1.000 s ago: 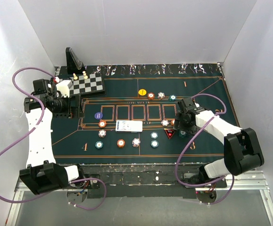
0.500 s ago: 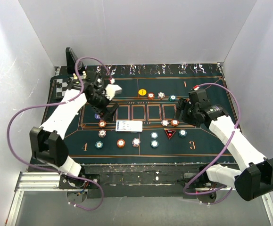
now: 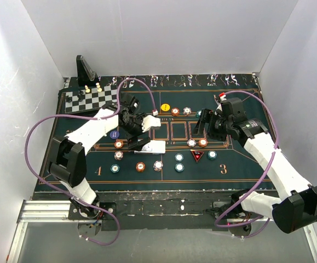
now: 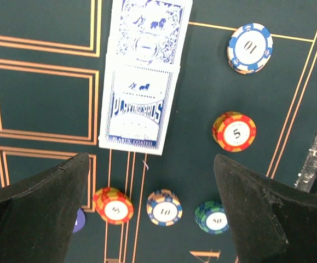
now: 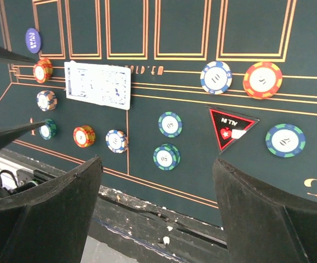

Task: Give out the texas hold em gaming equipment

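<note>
- The left gripper hovers over the middle of the green felt mat that covers the tabletop. Its jaws are spread wide and hold nothing. The pack of playing cards lies flat just ahead of its fingertips.
- The right gripper hangs above the right half of the mat, its jaws likewise wide apart and empty. It looks down on the red triangle marker and the chips around it.
- The pack is blue and white and printed "PLAYING CARDS". A blue patterned piece sits at its far end; I cannot tell whether that is a flap or a loose card.
- Poker chips lie near the pack, singly or in short stacks. A red-and-yellow 5 chip and a blue-and-white 10 chip lie to one side, and three more sit at the near end. A purple disc lies close by.
- The pack is probably light, fairly stiff and smooth-sided. It is best pinched across its narrow width, on the long edges near the middle, so it does not pivot.
- A loose card would be thin and slick, lying flat on the felt and hard to lift by an edge.
- The chips look small and rigid with smooth rims. They should be taken across the diameter and low on a stack, or the upper ones may slide off.
</note>
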Action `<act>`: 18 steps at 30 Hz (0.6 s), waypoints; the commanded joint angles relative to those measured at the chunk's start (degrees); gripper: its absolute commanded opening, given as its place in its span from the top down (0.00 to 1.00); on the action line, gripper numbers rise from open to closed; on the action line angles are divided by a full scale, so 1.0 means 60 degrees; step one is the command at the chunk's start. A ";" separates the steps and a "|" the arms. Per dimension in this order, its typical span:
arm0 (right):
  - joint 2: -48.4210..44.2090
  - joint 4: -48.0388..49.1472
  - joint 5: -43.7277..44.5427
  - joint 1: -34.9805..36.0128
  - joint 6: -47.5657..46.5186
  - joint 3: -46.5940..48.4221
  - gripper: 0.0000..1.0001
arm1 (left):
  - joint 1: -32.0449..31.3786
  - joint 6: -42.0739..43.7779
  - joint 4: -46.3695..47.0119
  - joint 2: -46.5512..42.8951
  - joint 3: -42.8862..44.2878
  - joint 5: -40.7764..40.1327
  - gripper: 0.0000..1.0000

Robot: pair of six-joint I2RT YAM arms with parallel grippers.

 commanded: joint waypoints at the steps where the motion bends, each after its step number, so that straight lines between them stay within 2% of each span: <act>1: 0.0074 0.0637 -0.0610 -0.0077 -0.0077 0.0385 0.12 | -0.0256 0.0728 0.1433 0.0108 -0.0530 0.0548 0.02; 7: 0.0060 0.0901 -0.0800 -0.0136 -0.0047 0.0326 0.11 | -0.0593 0.0918 0.2796 0.0371 -0.1088 0.0358 0.02; 18: 0.0031 0.0989 -0.1196 -0.0385 -0.0282 0.0429 0.11 | -0.0916 0.1621 0.3354 0.0884 -0.1204 0.0430 0.02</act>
